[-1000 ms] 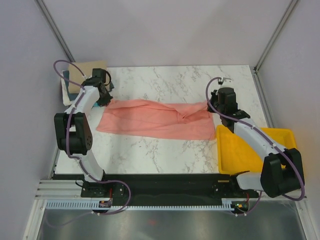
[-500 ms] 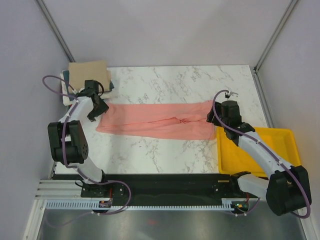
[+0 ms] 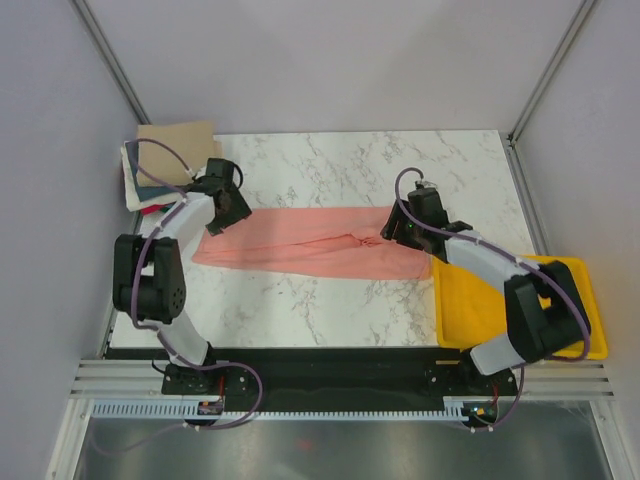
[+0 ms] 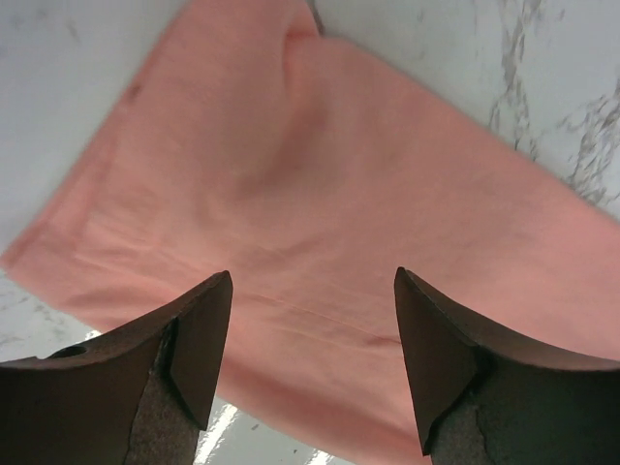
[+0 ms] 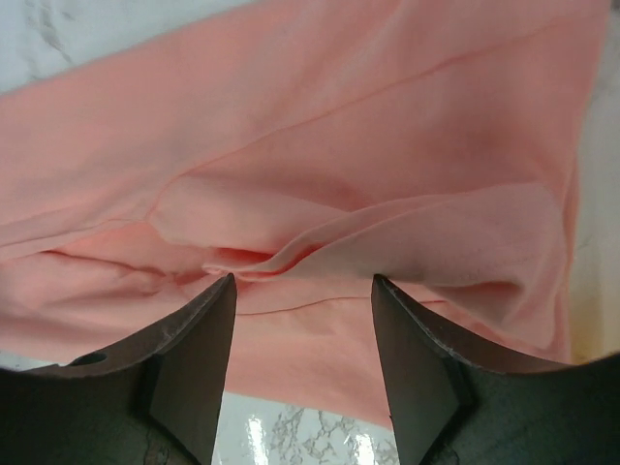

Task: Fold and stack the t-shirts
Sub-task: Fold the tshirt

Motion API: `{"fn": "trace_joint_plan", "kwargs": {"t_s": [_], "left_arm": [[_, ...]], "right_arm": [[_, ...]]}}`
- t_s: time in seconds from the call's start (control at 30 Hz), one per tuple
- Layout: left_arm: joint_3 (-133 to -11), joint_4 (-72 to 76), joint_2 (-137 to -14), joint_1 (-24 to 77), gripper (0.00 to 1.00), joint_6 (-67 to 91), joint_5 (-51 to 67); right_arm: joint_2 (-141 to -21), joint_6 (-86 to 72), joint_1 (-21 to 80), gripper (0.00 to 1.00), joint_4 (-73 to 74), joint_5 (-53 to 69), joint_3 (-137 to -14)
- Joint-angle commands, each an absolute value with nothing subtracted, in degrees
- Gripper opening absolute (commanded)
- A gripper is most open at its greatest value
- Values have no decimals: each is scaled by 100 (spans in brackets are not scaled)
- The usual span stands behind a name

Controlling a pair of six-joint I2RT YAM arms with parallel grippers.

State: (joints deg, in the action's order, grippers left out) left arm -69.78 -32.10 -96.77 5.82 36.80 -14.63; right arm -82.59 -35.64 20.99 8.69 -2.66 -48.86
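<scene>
1. A white marbled table (image 3: pixel 330 300) fills a pale-walled booth, with both arm bases bolted along its near edge.
2. Near right, a yellow tray (image 3: pixel 462 312) sits at the table's right edge, partly under the right arm. The part of it that shows holds nothing.
3. Across the middle, the salmon-pink t-shirt (image 3: pixel 300 240) lies as a long band running left to right. Its right end reaches the tray's far-left corner.
4. The left gripper (image 4: pixel 312 281) hangs over the shirt's left end with its fingers spread and nothing between them. The cloth beneath it lies smooth, with one corner visible against the marble.
5. The right gripper (image 5: pixel 302 281) hangs over the right end, its fingers likewise apart and empty. Under it the cloth is rucked into a soft ridge with layers overlapping.
6. At the far-left corner sits a stack of folded shirts (image 3: pixel 140 185). A tan shirt (image 3: pixel 178 140) is on top, and white, dark and red edges show beneath it.
7. Progress, as a judgement: several shirts appear folded and stacked already. The pink one looks partway through, narrowed into a strip and let go by both arms. It probably needs the pucker at the right end flattened and the strip folded end over end. It would then need carrying to the far-left pile.
</scene>
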Motion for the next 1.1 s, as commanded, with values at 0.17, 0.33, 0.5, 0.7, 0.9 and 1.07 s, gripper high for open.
{"fn": "trace_joint_plan", "kwargs": {"t_s": [0.17,0.33,0.5,0.7,0.9,1.07], "left_arm": [[-7084,-3059,-10748,1107,70,3498,-871],[-6794,-3032,-10758,1335,68,3603,-616],[-6137,-2883,-10408,1695,68,3840,60],[-5284,-2453,-9660,3030,68,4666,736],[-5475,-2004,-9641,5023,68,5712,1301],[-5791,-2039,-9459,5747,69,6021,1433]], "right_arm": [[-10253,-3832,1602,68,1142,237,-5615],[-11406,-3499,1125,65,1792,325,-7099],[-12768,-3437,1116,65,2504,123,-9457],[-15000,-3253,1414,62,2874,904,-12991],[-16163,-3717,1687,61,1524,1766,-13967],[-16470,-3472,1951,62,424,2223,-14070]]}}
